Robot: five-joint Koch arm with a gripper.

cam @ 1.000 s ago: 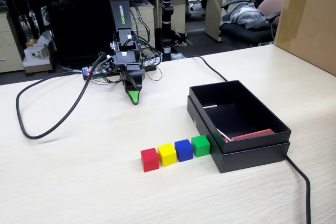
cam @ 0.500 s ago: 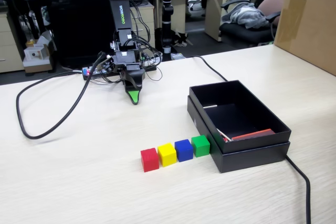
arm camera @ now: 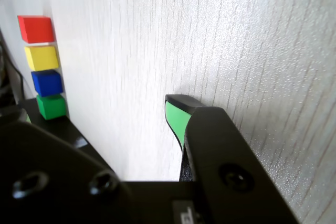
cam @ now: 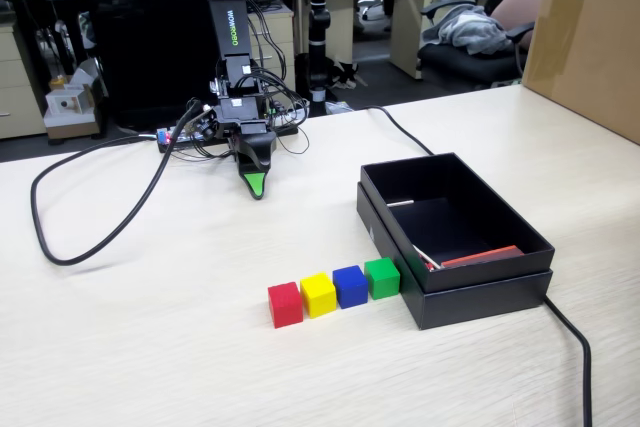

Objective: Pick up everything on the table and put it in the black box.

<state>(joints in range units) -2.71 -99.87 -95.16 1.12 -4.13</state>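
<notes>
Four cubes: one red cube (cam: 285,304), one yellow cube (cam: 318,294), one blue cube (cam: 350,286), one green cube (cam: 382,277), all the same size.
Row: in the fixed view the cubes sit side by side in a slightly slanted line, red at the left end and green at the right end; neighbours touch or nearly touch.
One box: the black box (cam: 480,292) sits nested in a matching lid, just right of the green cube in the fixed view; a few thin items lie inside it, too small to identify.
Box and cubes: the green cube stands just beside the box's near left corner; all four cubes are outside it, on the tabletop (cam: 150,347).
One pincer: the pincer (cam: 256,187) points down at the tabletop near the arm's base, its green-padded tip close to the surface or touching it.
Pincer state: open; two fingers show spread apart in the wrist view, and it holds nothing visible.
Cubes relative to pincer: well apart, nearer the camera and to the right of the pincer in the fixed view; in the wrist view they stack along the left edge, red cube (arm camera: 37,29) on top, green cube (arm camera: 51,106) lowest.
Surface: pale wood-grain tabletop, with a black cable (cam: 90,237) looping across its left part.
Room: an office with desks, a chair and a brown cardboard carton (cam: 590,37) at the right.
</notes>
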